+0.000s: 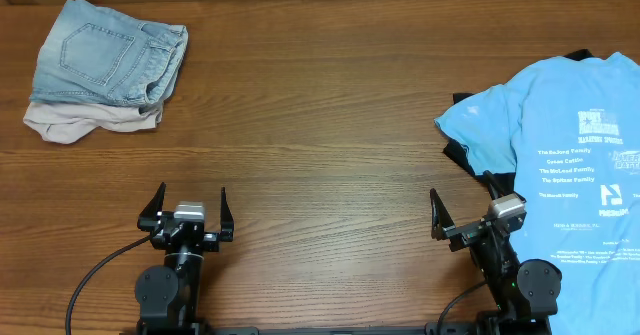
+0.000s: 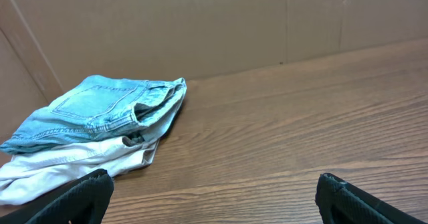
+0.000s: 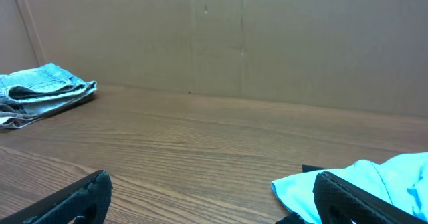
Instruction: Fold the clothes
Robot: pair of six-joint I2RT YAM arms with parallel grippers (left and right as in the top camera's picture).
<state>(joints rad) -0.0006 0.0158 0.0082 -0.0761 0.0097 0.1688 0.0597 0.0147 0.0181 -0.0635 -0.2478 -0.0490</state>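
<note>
A sky-blue T-shirt (image 1: 560, 145) with white lettering lies spread at the right of the table, running off the right edge. A black T-shirt (image 1: 462, 157) shows only as dark edges under it. A corner of the blue shirt shows in the right wrist view (image 3: 301, 187). My right gripper (image 1: 468, 215) is open and empty at the front right, its right finger over the shirt's left part. My left gripper (image 1: 188, 208) is open and empty at the front left, over bare wood. Both grippers' fingertips show at the bottom corners of their wrist views (image 2: 214, 200) (image 3: 210, 197).
Folded light-blue denim shorts (image 1: 110, 60) lie on a folded pale pink garment (image 1: 70, 123) at the back left, also in the left wrist view (image 2: 100, 110). A brown cardboard wall (image 3: 267, 37) stands behind the wooden table (image 1: 320, 125).
</note>
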